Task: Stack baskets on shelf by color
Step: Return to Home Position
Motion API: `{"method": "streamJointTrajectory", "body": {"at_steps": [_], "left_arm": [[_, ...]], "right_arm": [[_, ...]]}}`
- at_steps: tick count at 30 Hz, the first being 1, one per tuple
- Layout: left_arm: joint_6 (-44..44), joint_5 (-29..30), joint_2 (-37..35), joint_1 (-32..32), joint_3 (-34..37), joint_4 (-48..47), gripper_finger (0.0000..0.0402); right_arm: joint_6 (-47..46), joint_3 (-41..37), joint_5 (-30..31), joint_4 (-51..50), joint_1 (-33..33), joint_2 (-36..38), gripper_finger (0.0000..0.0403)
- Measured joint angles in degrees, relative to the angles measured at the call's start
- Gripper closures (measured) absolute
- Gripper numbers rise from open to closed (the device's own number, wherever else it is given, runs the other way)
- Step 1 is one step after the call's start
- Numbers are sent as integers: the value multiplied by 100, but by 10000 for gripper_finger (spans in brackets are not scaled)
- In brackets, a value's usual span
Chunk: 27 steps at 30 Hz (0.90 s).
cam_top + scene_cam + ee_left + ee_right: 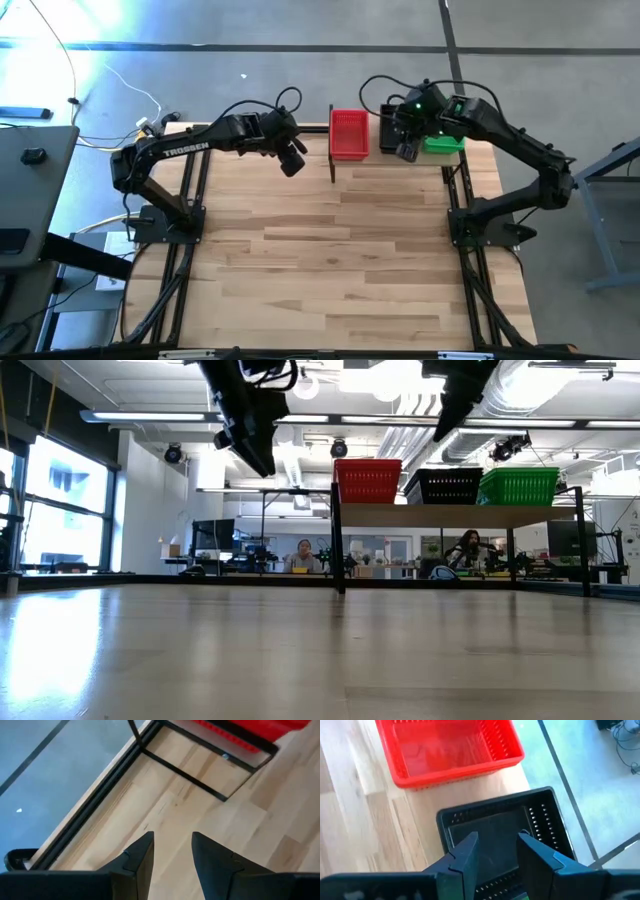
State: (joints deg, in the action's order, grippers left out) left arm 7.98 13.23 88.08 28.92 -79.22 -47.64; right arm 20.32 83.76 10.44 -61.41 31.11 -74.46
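Baskets first: all three colours are up on the shelf [400, 516], side by side along the far edge of the desk [340, 260]. Seen across the desk in the low view, the red baskets [368, 480] take the left end, the black baskets [443, 486] sit in the middle, and the green baskets [518, 486] close out the right end. Black and green touch or nearly so, but a gap of bare shelf separates red from black. They're nested tight, so how many sit in each pile can't be counted.

Over to the right end effector [408, 150]: it hangs directly above the black pile, clear of the rim. Its own camera looks straight down into the black basket, with the red one just beside it. The fingers [465, 855] stand a narrow gap apart and grip nothing.

The left end effector [292, 160] is off the shelf altogether, raised over bare desk just beside the shelf's red end. Narrow gap there too, and nothing between the fingers [140, 857].

Beyond the desk, two people [303, 555] sit at workstations in the room.
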Motion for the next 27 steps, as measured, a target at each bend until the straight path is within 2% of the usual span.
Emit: {"method": "streamJointTrajectory", "body": {"at_steps": [9, 17, 20, 27], "left_arm": [[237, -21, -551, -200, 395, 7, 280], [390, -142, -1453, -409, 1363, 507, 280], [405, -378, -1890, -484, 1728, 641, 280], [699, -402, -3084, -924, 2787, 1036, 280]], "right_arm": [[-745, 82, -513, 0, -11, 0, 284], [-1672, 82, -492, 101, -472, 0, 284], [-2056, 82, -492, 408, -693, 0, 284], [-3095, 82, -487, 1331, -1237, 0, 284]]}}
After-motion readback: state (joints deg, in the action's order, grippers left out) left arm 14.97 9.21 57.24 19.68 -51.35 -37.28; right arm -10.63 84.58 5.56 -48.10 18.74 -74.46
